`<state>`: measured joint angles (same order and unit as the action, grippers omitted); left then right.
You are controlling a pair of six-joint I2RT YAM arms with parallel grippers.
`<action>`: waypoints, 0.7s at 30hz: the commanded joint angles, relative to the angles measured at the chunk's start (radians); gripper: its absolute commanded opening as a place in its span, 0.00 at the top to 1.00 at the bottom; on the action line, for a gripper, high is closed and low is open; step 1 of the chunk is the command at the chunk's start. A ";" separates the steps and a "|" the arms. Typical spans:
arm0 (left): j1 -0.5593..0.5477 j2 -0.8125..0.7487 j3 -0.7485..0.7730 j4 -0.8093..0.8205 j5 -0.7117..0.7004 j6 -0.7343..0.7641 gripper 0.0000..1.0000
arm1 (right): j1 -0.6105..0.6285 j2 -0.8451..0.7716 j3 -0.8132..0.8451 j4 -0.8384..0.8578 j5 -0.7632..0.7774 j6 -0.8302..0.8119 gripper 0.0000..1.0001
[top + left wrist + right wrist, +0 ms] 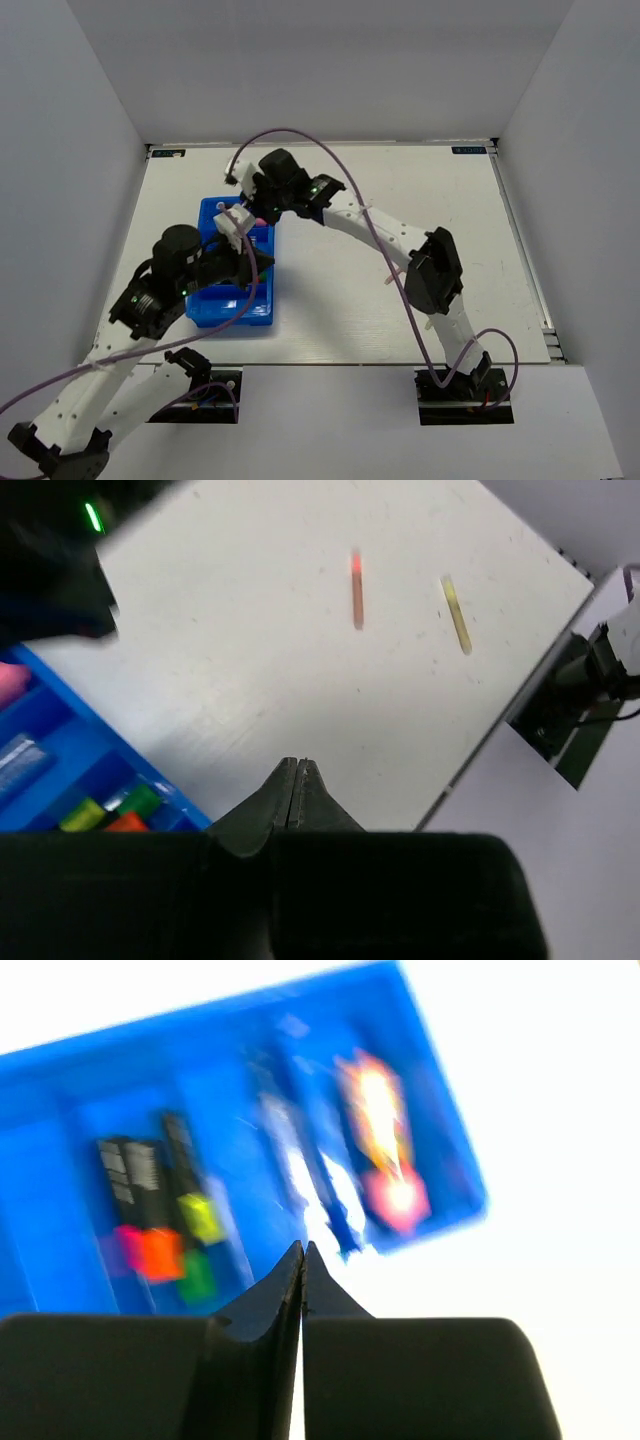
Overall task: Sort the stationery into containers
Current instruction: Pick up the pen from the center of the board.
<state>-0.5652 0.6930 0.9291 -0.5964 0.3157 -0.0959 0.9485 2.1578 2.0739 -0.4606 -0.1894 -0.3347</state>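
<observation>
Two claws pinched closed, empty: left claw (297,785), right claw (302,1265). On white table (250,670): thin pink stick (357,592), thin beige stick (456,615). Bright blue plastic tray (60,1160) holds black highlighters (140,1175).

The tray (232,318) looks like smooth, glossy blue plastic with ribbed walls, while the tabletop (420,220) is a matt white board, finely speckled and scuffed in the left wrist view. The left tool (297,780) and the right tool (302,1265) have fingers of matt black plastic, the arm shells (385,235) are smooth white and black plastic, and the cable (300,133) has a smooth purple sheath. The pink stick (357,592) and beige stick (456,615) look dull rather than glossy; their material cannot be told.
</observation>
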 commanded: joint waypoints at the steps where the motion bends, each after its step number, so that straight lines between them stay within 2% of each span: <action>1: -0.027 0.129 0.025 0.010 0.109 -0.047 0.99 | -0.145 -0.042 0.031 -0.206 0.245 0.184 1.00; 2: -0.033 0.144 0.016 0.032 0.111 -0.051 0.99 | -0.168 -0.052 -0.001 -0.275 0.220 0.197 0.95; 3: -0.044 0.166 0.004 0.064 0.103 -0.054 0.99 | -0.216 -0.077 -0.032 -0.318 0.199 0.209 0.80; 4: -0.071 0.218 -0.002 0.096 0.097 -0.065 0.99 | -0.267 -0.122 -0.070 -0.329 0.147 0.229 0.60; 5: -0.081 0.241 -0.013 0.112 0.097 -0.064 0.99 | -0.289 -0.154 -0.218 -0.319 0.125 0.236 0.48; 6: -0.093 0.259 -0.019 0.162 0.095 -0.064 0.96 | -0.338 -0.252 -0.268 -0.299 0.093 0.253 0.37; 7: -0.131 0.330 -0.022 0.182 0.089 -0.053 0.93 | -0.382 -0.286 -0.314 -0.293 0.062 0.256 0.22; 8: -0.148 0.361 -0.024 0.200 0.065 -0.050 0.86 | -0.423 -0.320 -0.436 -0.282 0.039 0.257 0.18; 9: -0.179 0.394 0.002 0.217 0.059 -0.030 0.80 | -0.442 -0.429 -0.478 -0.265 0.019 0.252 0.18; 10: -0.197 0.501 0.019 0.239 0.048 -0.010 0.74 | -0.462 -0.470 -0.564 -0.257 -0.048 0.243 0.18; 11: -0.231 0.543 0.036 0.241 0.007 -0.004 0.72 | -0.503 -0.507 -0.607 -0.238 -0.070 0.231 0.20; 12: -0.254 0.625 0.104 0.247 -0.006 0.001 0.70 | -0.511 -0.636 -0.695 -0.199 -0.079 0.205 0.27; 13: -0.265 0.701 0.125 0.248 -0.024 0.005 0.70 | -0.519 -0.676 -0.784 -0.185 -0.074 0.197 0.41; 14: -0.286 0.736 0.145 0.265 -0.056 0.001 0.68 | -0.551 -0.752 -0.823 -0.161 -0.065 0.189 0.79; 15: -0.294 0.800 0.174 0.276 -0.070 -0.002 0.65 | -0.557 -0.780 -0.913 -0.139 -0.027 0.175 0.97; 16: -0.301 0.859 0.203 0.300 -0.104 -0.004 0.62 | -0.579 -0.861 -0.940 -0.125 0.003 0.174 1.00; 19: -0.328 0.992 0.279 0.346 -0.155 -0.027 0.55 | -0.643 -0.956 -1.072 -0.069 0.033 0.163 1.00; 20: -0.335 1.017 0.318 0.368 -0.158 -0.031 0.55 | -0.652 -0.970 -1.092 -0.058 0.036 0.155 0.94; 21: -0.343 1.063 0.338 0.371 -0.167 -0.039 0.53 | -0.677 -0.978 -1.119 -0.058 0.044 0.136 0.67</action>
<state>-0.8894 1.7142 1.1812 -0.3031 0.2146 -0.1158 0.3191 1.1835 1.0264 -0.5922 -0.1757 -0.1551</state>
